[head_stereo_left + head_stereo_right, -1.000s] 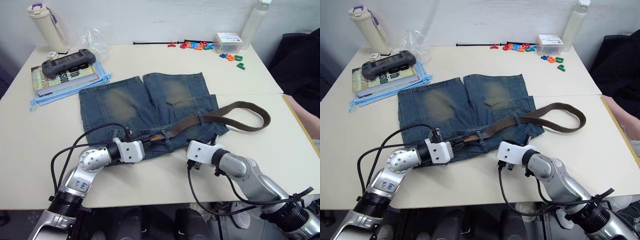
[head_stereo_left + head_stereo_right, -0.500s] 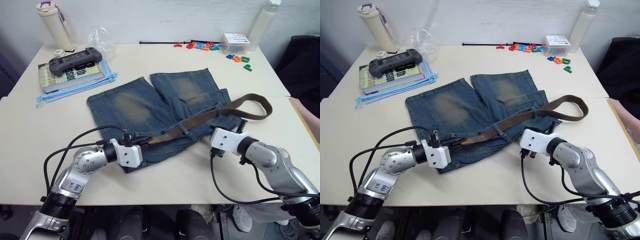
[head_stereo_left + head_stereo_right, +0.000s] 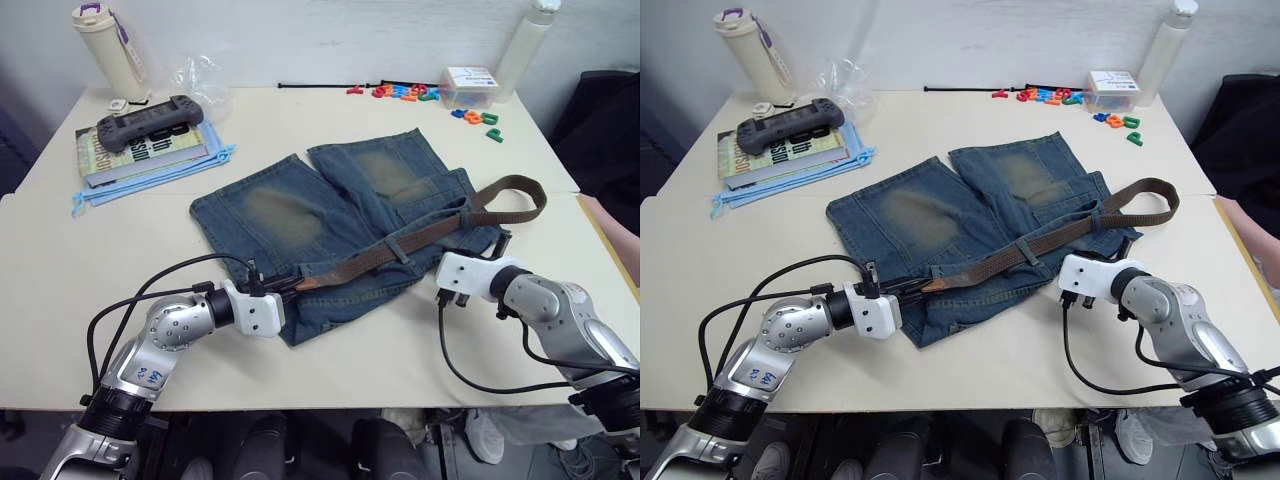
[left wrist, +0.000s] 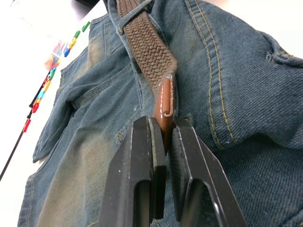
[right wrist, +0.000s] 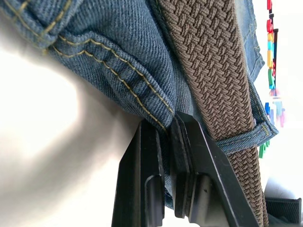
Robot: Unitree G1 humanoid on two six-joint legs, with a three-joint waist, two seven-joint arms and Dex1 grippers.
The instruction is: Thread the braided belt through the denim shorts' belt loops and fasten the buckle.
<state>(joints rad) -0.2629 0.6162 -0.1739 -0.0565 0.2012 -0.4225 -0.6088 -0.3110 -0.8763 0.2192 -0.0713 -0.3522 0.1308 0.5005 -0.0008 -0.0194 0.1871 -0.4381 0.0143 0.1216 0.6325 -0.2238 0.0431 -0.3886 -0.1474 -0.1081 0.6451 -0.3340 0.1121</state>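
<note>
The left end effector (image 4: 163, 142) pinches the braided belt (image 3: 400, 250) by its stiffer leather tip; the right end effector (image 5: 165, 137) clamps the limp denim shorts (image 3: 300, 215) at the waistband.

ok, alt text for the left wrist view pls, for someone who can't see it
Close-up of the left gripper, its two black fingers shut on the tan leather tip of the braided belt. The dark brown woven strap runs away from the fingers across the denim shorts, passing under a belt loop. Small colourful pieces lie on the pale table beyond.
</note>
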